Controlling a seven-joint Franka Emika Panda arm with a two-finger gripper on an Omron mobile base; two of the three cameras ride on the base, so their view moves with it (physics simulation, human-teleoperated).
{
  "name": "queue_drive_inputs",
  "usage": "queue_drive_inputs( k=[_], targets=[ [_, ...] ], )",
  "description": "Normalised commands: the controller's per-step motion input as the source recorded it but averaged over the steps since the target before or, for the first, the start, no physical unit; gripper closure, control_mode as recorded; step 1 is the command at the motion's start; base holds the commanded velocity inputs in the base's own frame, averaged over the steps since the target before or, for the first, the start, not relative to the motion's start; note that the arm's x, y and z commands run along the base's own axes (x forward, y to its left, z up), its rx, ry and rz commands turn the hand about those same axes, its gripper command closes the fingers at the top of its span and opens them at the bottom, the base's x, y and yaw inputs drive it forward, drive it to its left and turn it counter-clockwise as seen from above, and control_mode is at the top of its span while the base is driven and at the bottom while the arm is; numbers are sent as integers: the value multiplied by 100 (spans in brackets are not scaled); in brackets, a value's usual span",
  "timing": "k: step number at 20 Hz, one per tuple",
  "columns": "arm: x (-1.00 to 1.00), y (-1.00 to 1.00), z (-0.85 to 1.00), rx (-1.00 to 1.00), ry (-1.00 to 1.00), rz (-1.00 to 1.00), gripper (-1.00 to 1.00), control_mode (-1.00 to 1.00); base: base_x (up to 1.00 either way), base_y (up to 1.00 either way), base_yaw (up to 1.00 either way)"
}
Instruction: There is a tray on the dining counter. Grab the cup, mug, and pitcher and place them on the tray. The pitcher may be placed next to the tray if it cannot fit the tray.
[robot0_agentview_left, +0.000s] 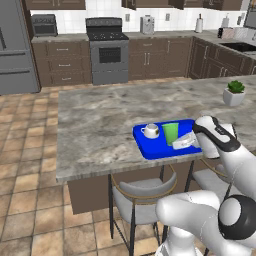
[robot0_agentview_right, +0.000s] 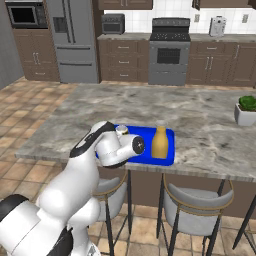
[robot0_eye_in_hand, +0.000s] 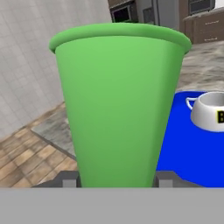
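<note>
— Where do we stand with the cup (robot0_agentview_left: 170, 133)?

— We see it upright on the blue tray (robot0_agentview_left: 155, 148), green and tapered, with our claw (robot0_eye_in_hand: 117, 178) at its base. In the hand view the two dark fingertips (robot0_eye_in_hand: 65, 178) sit tight against either side of the cup's narrow bottom, so we read the claw as pinching the cup.

— Is it lifted or set down?

— From the left base view its foot looks to be on the tray floor; we cannot tell whether it truly touches.

— And the mug (robot0_agentview_left: 150, 131)?

— White, squat, handle showing, standing on the tray just beside the cup — toward the tray's far left corner in the left base view. In the hand view it sits off to the right of the cup, on blue.

— The pitcher (robot0_agentview_right: 160, 142)?

— In the right base view we see it upright on the tray, yellow-orange with a narrow neck, toward the tray's right end. Our arm hides the cup and most of the mug from that side.

— Where is the tray itself?

— On the dining desk (robot0_agentview_left: 95, 125), close to the near edge, above the stools (robot0_agentview_left: 142, 195). A small potted plant (robot0_agentview_left: 234, 93) stands well apart on the same desk, off to the right.
</note>
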Motion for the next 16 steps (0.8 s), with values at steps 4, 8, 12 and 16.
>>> queue_drive_inputs(
  k=[4,8,12,16],
  targets=[
    [8,2,-19,0,0,0,100,-100,0,0,0],
    [8,2,-21,0,0,-3,100,-100,0,0,0],
    [11,0,-10,0,0,-4,100,-100,0,0,0],
    [5,0,-10,0,0,-6,100,-100,0,0,0]
  ],
)
